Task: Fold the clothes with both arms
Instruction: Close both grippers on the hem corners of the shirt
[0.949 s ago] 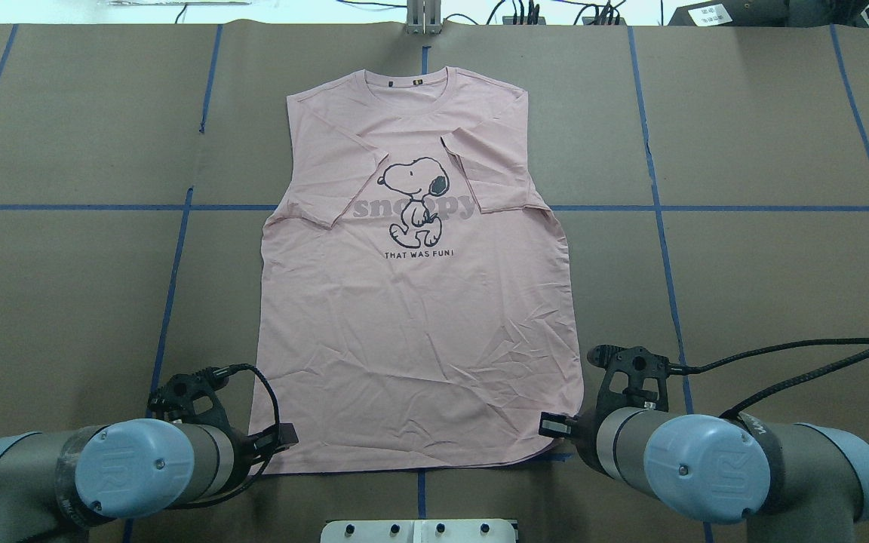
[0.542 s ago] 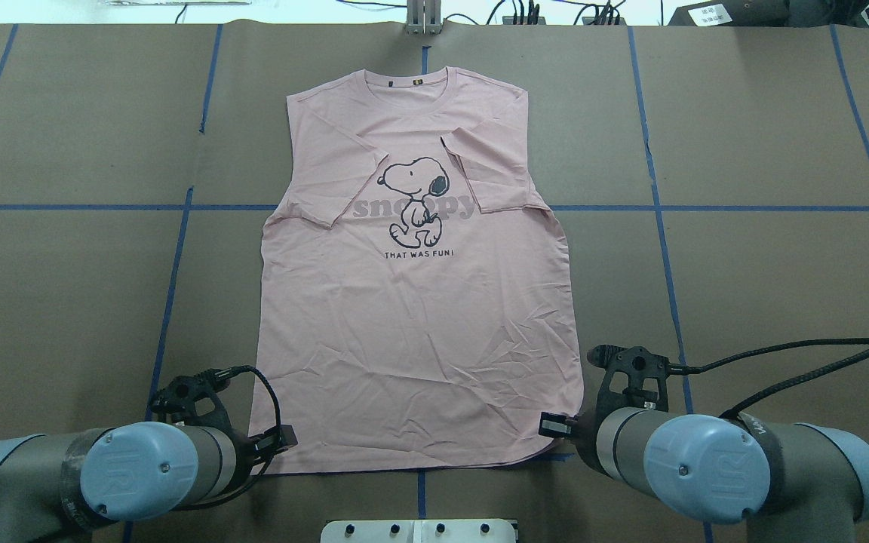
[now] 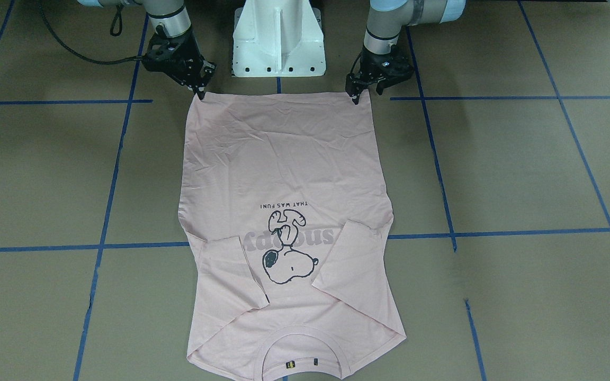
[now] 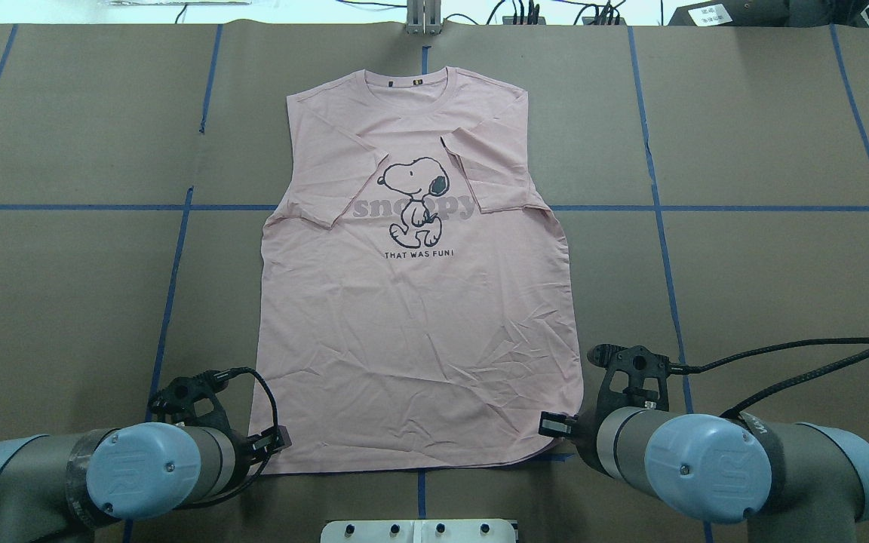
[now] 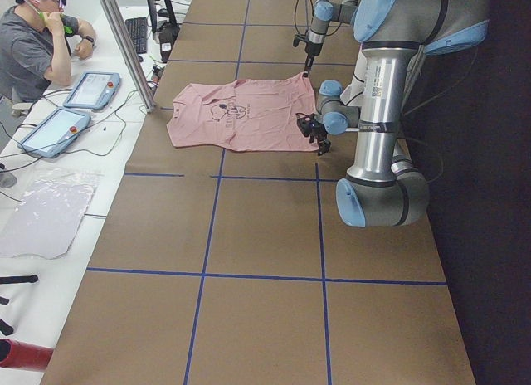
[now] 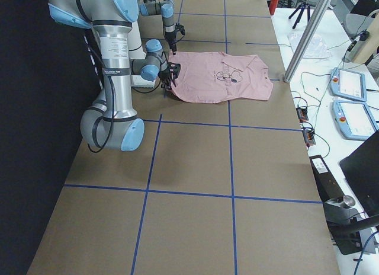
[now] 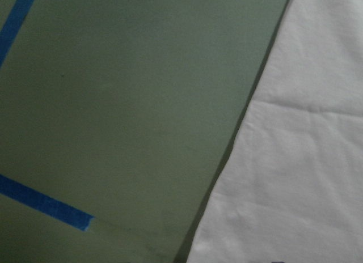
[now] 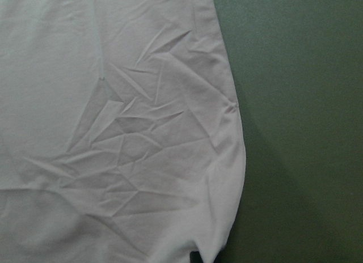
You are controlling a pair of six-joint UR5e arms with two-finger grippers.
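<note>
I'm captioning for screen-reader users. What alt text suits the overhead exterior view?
A pale pink Snoopy T-shirt lies flat on a brown table with blue tape lines, collar away from the robot and both sleeves folded in over the chest. The left gripper and right gripper sit at the hem's two near corners; their grip is unclear.

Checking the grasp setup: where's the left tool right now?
Overhead view, lower left: the left tool is at the pink T-shirt's near hem corner, on the robot's left, opposite the right tool.
</note>
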